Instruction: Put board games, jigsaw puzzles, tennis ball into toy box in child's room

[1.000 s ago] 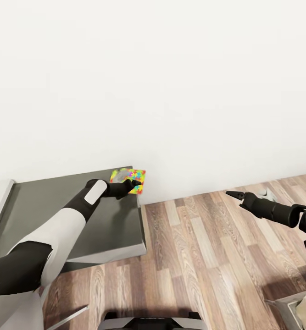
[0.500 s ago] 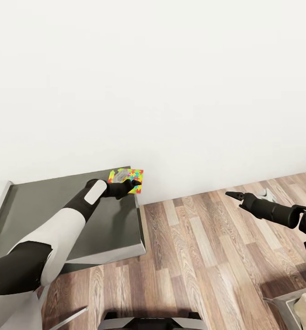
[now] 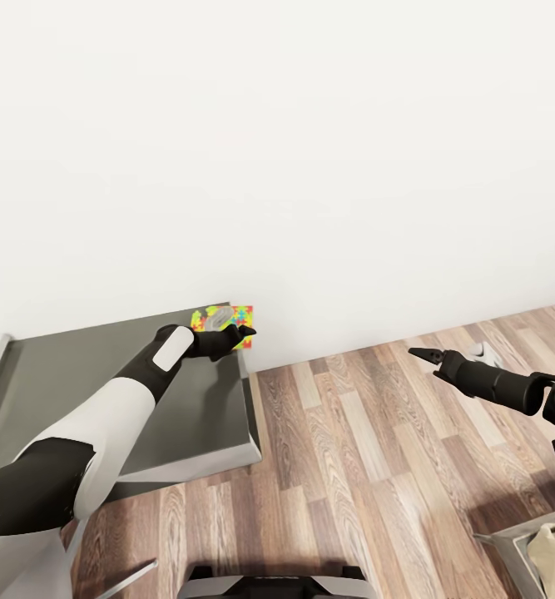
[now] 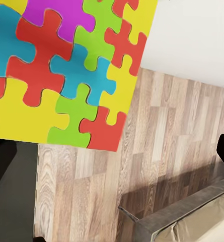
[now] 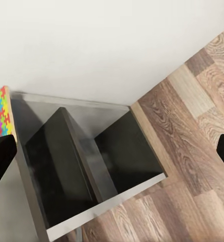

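Left gripper [image 3: 237, 335]: seen in the head view at about 8 o'clock, open at the jigsaw puzzle, which lies over the far right corner of the table.
Jigsaw puzzle [image 3: 222, 318]: a thin flat sheet of interlocking yellow, red, blue, green and purple pieces; it is partly hidden by the gripper in the head view. In the left wrist view [image 4: 56, 65] it is seen close up, its corner reaching out past the table edge over the floor.
Right gripper [image 3: 420, 354]: seen at about 3 o'clock in the head view, held out over the floor, well apart from the table; nothing is held. How far its fingers are parted cannot be told from that view; in the right wrist view the two dark fingertips [image 5: 1, 156] are seen at opposite edges, wide apart.
Table [image 3: 77, 374]: its dark grey cabinet section is seen at 9 o'clock, set against the white wall [image 3: 310, 150]. In the right wrist view [image 5: 91, 166] open dark compartments are seen in its side.
Floor [image 3: 352, 466]: wood planks, from 6 to 3 o'clock.
Grey bin [image 3: 510, 545]: a corner is seen at 4 o'clock, with a pale beige thing inside that cannot be identified.
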